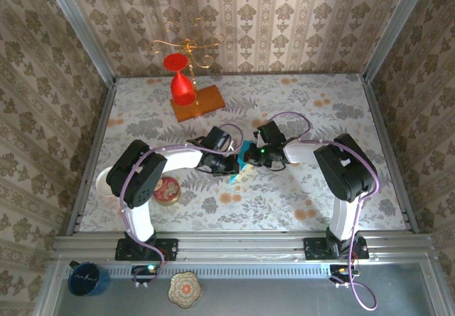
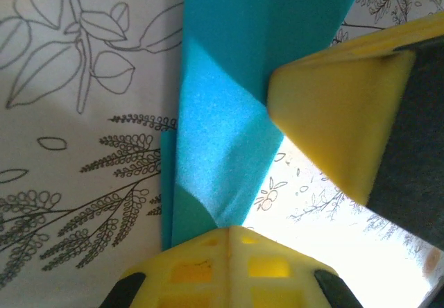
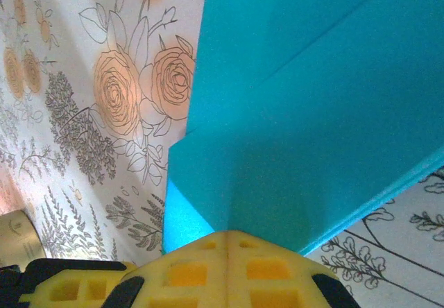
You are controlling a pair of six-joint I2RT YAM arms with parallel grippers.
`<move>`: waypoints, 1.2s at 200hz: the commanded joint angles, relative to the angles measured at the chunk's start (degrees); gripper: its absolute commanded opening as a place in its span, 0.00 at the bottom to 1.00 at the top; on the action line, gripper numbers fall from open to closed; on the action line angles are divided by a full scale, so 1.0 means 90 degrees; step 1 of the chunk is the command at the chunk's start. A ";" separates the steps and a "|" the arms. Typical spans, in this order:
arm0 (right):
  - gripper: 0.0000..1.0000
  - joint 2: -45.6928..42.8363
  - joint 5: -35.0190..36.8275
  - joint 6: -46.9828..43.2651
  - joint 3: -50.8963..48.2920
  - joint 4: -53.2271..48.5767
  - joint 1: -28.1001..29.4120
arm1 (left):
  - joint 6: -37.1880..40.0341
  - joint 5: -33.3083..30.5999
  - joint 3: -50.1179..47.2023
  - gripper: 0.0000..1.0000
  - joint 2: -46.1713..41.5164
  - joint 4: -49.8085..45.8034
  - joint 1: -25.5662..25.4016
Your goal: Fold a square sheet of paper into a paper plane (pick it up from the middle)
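Top external view: we see the sheet of paper (image 1: 241, 161) creased and lifted near the middle of the table (image 1: 306, 109). Our left gripper (image 2: 229, 233) is clamped on the sheet's 6 o'clock end, and our right gripper (image 3: 229, 237) pinches it likewise. We judge it light, floppy and easily torn, so the doubled folds give the firmest hold.
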 commanded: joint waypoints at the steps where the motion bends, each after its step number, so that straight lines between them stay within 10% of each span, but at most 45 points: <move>1: 0.02 -0.0512 -0.0212 -0.0118 -0.0023 0.0040 -0.0047 | 0.0154 -0.0042 -0.0026 0.00 0.0070 -0.0590 -0.0007; 240: 0.01 0.1092 0.0100 -0.0225 0.0551 -0.0870 -0.0173 | 0.1317 0.0397 -0.0481 0.00 -0.0366 -0.1301 -0.0302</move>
